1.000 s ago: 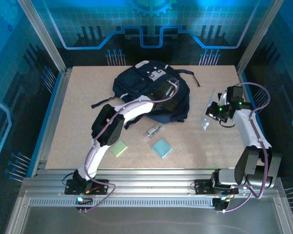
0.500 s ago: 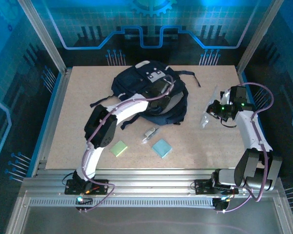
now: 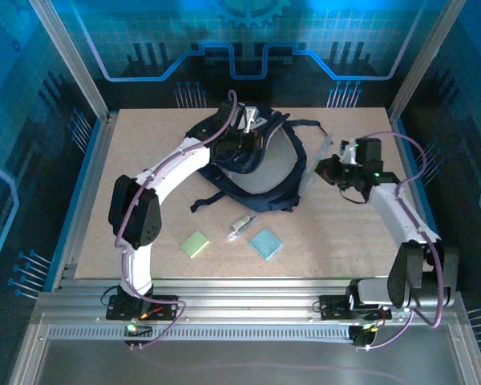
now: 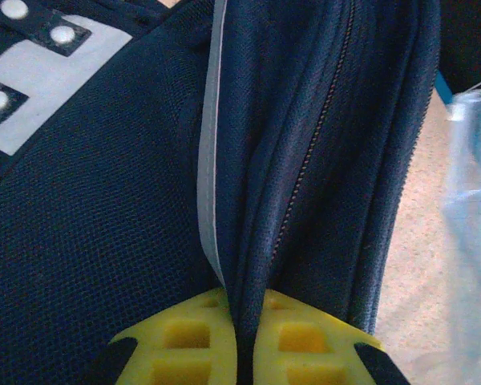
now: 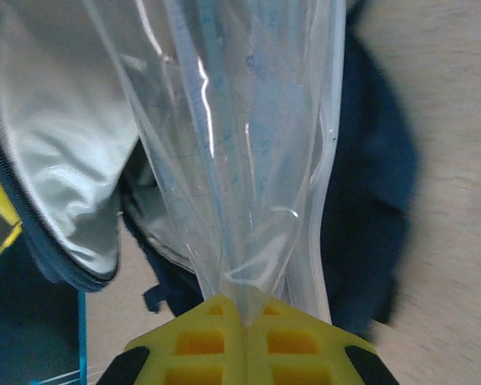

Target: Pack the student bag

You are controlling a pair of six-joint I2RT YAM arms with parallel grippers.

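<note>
The student bag, a dark navy backpack, lies at the far middle of the table with its mouth pulled open. My left gripper is shut on a fold of the bag's zipper edge and holds it up; the yellow fingers pinch the navy fabric beside a pale stripe. My right gripper is shut on a clear plastic pouch just right of the bag. In the right wrist view the pouch hangs in front of the bag's pale lining and navy cloth.
On the near part of the table lie a green pad, a light blue pad and a small silvery object. Black straps trail from the bag. Metal frame posts stand at the table's sides.
My left gripper has shut on the bag's edge and lifted it toward the far side, opening the bag. The right gripper has carried the clear pouch left, toward the bag.
</note>
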